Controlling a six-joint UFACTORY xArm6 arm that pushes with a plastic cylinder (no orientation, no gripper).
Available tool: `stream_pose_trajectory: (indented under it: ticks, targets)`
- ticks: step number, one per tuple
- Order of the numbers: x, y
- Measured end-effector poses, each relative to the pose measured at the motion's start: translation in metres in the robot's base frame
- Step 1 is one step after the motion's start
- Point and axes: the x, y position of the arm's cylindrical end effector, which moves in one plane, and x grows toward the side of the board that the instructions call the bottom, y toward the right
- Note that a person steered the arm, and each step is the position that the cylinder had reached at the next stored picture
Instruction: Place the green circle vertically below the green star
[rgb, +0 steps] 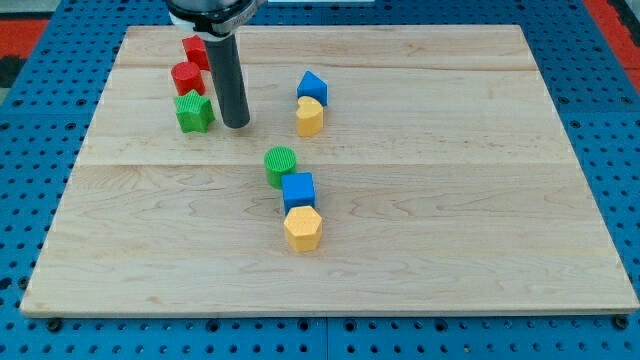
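My tip (236, 124) is down on the wooden board (450, 220), far-left area, just right of the green star (195, 112). Looks close to touching the star's right side; can't confirm contact. No gripper on this rig, only the dark rod (229, 80), so nothing is spread, pressed together or pinching.

Green star sits far-left, with two red blocks just beyond it: the nearer red block (186, 77) touches or nearly touches the star's far edge, the farther red block (196, 50) is behind that, partly hidden by the rod. Red shapes not clear.

Green circle (281, 164) is near the board's middle, to the right of the star and nearer the camera. Well apart from my tip. Not directly below the star; offset to the right.

Blue cube (298, 190) touches the green circle's near-right side. Yellow hexagonal block (302, 228) sits just in front of the cube, touching it. The three form a short line running toward the near edge.

Separate pair further back, right of my tip: blue block (312, 87), shape unclear, with a second yellow block (309, 117) touching its near side.
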Motion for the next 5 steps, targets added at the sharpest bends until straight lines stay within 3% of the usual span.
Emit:
stream_pose_trajectory:
  ticks: [1,2,4,5]
  targets:
    - [-0.002,-0.033]
    - [0.008,-0.026]
    - [0.055,0.120]
    - [0.065,0.124]
